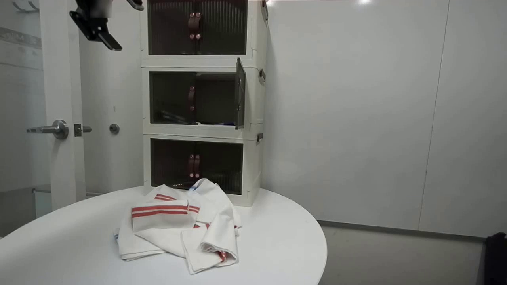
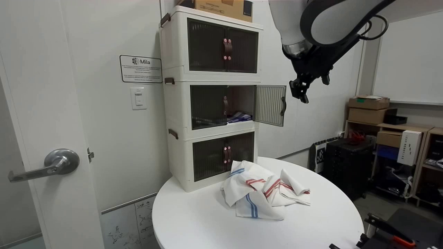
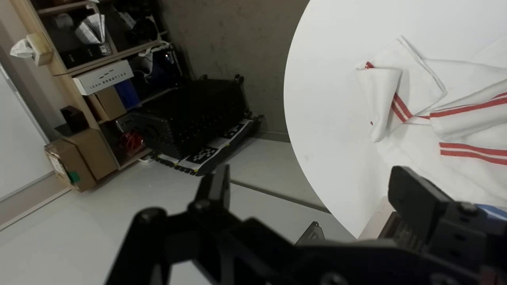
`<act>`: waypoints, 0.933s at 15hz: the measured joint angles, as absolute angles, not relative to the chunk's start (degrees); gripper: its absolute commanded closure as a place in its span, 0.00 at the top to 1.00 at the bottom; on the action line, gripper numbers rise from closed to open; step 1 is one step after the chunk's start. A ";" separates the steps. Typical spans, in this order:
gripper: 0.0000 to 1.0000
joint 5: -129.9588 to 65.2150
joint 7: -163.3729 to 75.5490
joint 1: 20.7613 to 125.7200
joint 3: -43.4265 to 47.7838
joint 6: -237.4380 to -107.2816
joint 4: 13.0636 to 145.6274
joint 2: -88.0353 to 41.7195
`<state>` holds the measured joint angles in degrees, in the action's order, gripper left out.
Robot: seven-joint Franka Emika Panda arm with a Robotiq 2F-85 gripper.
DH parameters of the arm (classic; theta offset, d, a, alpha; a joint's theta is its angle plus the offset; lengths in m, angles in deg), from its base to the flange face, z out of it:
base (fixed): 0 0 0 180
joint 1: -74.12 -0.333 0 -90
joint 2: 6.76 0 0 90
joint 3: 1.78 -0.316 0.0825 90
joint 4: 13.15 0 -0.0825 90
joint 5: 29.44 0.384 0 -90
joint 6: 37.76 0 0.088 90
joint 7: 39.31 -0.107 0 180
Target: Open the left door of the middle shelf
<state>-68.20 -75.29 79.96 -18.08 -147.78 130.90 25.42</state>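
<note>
In an exterior view: closed left door (image 1: 171,97) on the middle shelf (image 1: 190,130), beside a swung-out right door (image 1: 240,95), with the pincer (image 1: 128,27) high and well apart. In an exterior view: same closed door, with the pincer off to the right, touching neither door. In the wrist view: wide-spread fingers (image 3: 412,196), holding nothing. Seemingly at the approach, before any contact. Called for next, probably: reaching across to the left door's handle (image 2: 225,105), gripping it, pulling outward.

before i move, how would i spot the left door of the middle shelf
Find the tall white cabinet on the round table, then its middle shelf of three. The left door is the dark pane with a strap handle; it alone is shut beside an open twin.
</note>
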 measured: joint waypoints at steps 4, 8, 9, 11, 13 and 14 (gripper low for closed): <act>1.00 -71.59 -80.64 78.21 -18.23 -147.91 130.72 22.84; 1.00 -72.65 -84.85 75.93 -18.23 -147.92 130.28 20.72; 1.00 -72.65 -85.51 75.48 -18.22 -147.92 130.12 20.40; 1.00 -72.65 -85.71 75.15 -18.19 -147.92 130.02 20.20; 1.00 -72.65 -85.71 75.14 -18.12 -147.92 129.99 20.20; 1.00 -72.65 -85.71 75.14 -18.10 -147.92 129.98 20.20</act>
